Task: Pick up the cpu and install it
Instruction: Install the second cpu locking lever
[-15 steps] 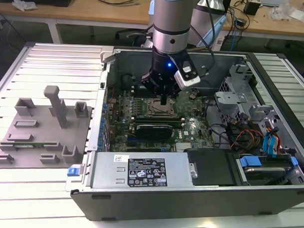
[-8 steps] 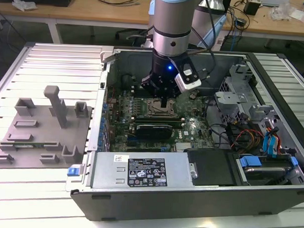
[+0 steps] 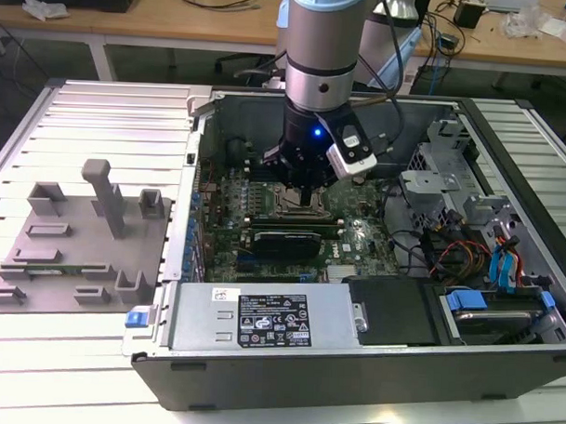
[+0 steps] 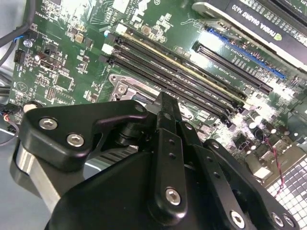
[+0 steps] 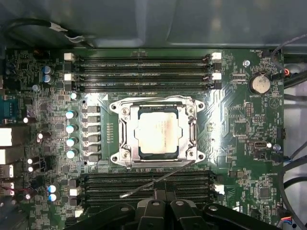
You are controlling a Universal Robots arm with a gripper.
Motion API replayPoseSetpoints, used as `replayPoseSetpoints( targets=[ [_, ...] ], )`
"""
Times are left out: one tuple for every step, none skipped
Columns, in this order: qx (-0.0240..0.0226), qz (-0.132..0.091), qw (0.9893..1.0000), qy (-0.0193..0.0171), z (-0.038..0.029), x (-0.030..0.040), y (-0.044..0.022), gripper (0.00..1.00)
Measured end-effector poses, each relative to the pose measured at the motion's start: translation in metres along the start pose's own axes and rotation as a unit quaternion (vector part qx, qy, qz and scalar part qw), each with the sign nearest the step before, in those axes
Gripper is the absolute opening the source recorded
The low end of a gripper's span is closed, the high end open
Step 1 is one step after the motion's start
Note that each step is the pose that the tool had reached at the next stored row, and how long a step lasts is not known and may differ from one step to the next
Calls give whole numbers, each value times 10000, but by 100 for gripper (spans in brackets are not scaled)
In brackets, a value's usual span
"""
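An open computer case (image 3: pixel 501 364) lies flat on a slatted metal table (image 3: pixel 100 113), w/ the robot arm (image 3: pixel 321 46) reaching down into it from above. Inside, a green circuit board (image 5: pixel 230 115) carries rows of long black memory slots (image 5: pixel 144 72) on either side of a metal socket frame (image 5: pixel 122 120). The gripper (image 3: pixel 307 190) hangs low over the board near that frame; its fingers are closed, and nothing is visibly held.

In the first wrist view the cpu (image 5: pixel 157 131) — a small flat square w/ a pale silver top — already sits in the socket frame, just ahead of the gripper body and apart from it. A thin metal lever (image 5: pixel 153 183) lies slantwise between the frame and the gripper.

Handling, as a judgement: the chip looks light, stiff and smooth-topped, w/ a fragile underside — best taken by opposite edges and kept level, never squeezed hard.
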State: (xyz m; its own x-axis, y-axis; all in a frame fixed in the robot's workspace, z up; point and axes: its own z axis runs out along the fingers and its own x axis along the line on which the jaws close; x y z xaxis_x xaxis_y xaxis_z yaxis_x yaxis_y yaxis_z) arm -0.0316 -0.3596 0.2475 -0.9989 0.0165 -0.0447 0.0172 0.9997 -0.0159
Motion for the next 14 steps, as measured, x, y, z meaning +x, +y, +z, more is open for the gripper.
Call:
replayPoseSetpoints(
  targets=[
    [1,-15,10000,1,-1,0,-1,11],
    [0,-16,10000,0,0,0,-1,11],
    [0,-17,10000,0,0,0,-1,11],
    [0,-17,10000,0,0,0,-1,11],
    [-1,-22,10000,0,0,0,-1,11],
    [-1,-34,10000,0,2,0,-2,11],
    [-2,-72,10000,0,8,1,-2,11],
    [-6,-128,9999,-2,18,4,-3,11],
    [-8,-177,9998,-2,30,7,-5,11],
    [-10,-218,9998,-3,41,10,-6,11],
    [-11,-262,9997,-4,52,12,-7,11],
    [-20,-437,9990,-6,104,90,-9,11],
    [-38,-479,9988,-8,163,155,-14,11],
    [-38,-480,9988,-8,175,158,-15,11]
  ],
)
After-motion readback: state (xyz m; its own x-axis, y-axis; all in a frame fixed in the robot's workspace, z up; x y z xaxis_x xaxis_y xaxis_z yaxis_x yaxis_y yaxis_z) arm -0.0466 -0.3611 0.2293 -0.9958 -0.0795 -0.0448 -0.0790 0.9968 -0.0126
